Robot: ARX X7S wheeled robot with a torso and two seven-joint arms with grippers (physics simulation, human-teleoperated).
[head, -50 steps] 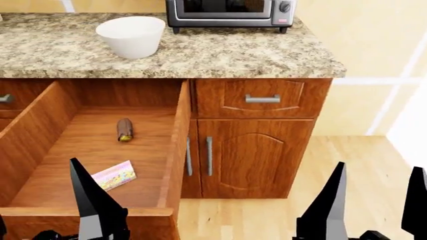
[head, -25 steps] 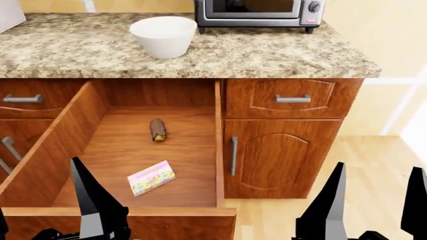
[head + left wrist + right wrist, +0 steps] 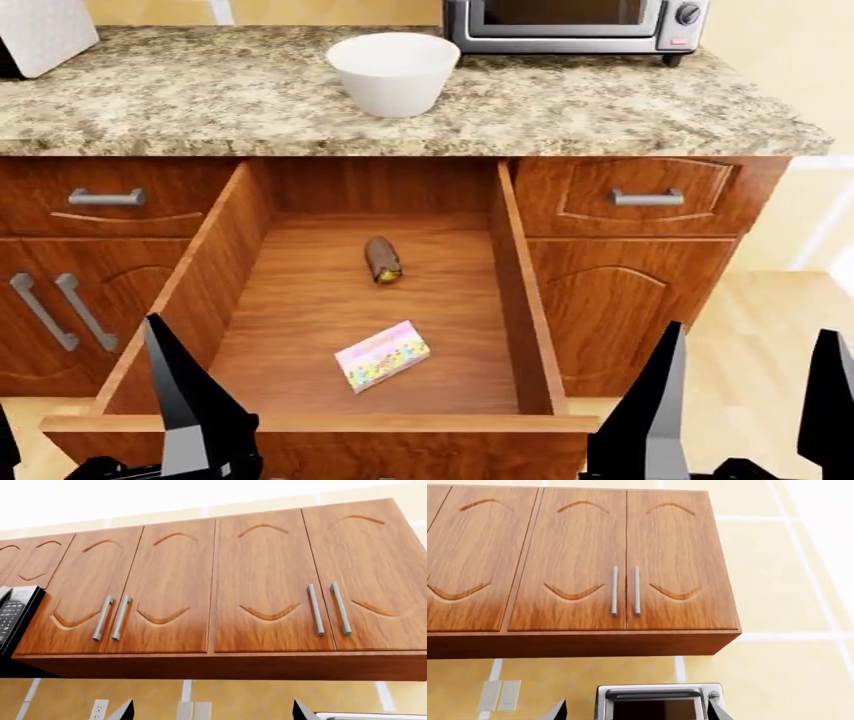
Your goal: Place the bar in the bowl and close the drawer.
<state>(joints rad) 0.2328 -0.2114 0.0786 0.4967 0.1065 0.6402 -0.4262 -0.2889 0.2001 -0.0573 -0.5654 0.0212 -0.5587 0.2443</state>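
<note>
The drawer (image 3: 519,300) stands pulled wide out under the counter, its wood-grain floor in full sight. On that floor, toward the back, lies the small dark-brown bar (image 3: 383,260), its yellowish tip toward me. The white bowl (image 3: 392,73) sits upright on the granite counter straight above the drawer. Both grippers hang low at the near edge of the head view, in front of the drawer. My left gripper (image 3: 87,440) (image 3: 213,716) is open and holds nothing. My right gripper (image 3: 743,425) (image 3: 639,715) is also open and holds nothing. Both wrist cameras point up at the wall cabinets.
A pink printed packet (image 3: 382,356) lies in the drawer nearer its front. A toaster oven (image 3: 574,25) stands at the counter's back right, and a white toaster (image 3: 43,35) at the back left. Closed drawers (image 3: 647,197) and cabinet doors flank the open one.
The head view has swung left: drawer, bar and bowl now sit about 100 pixels further right, near its centre. Both grippers keep the same place and stay open.
</note>
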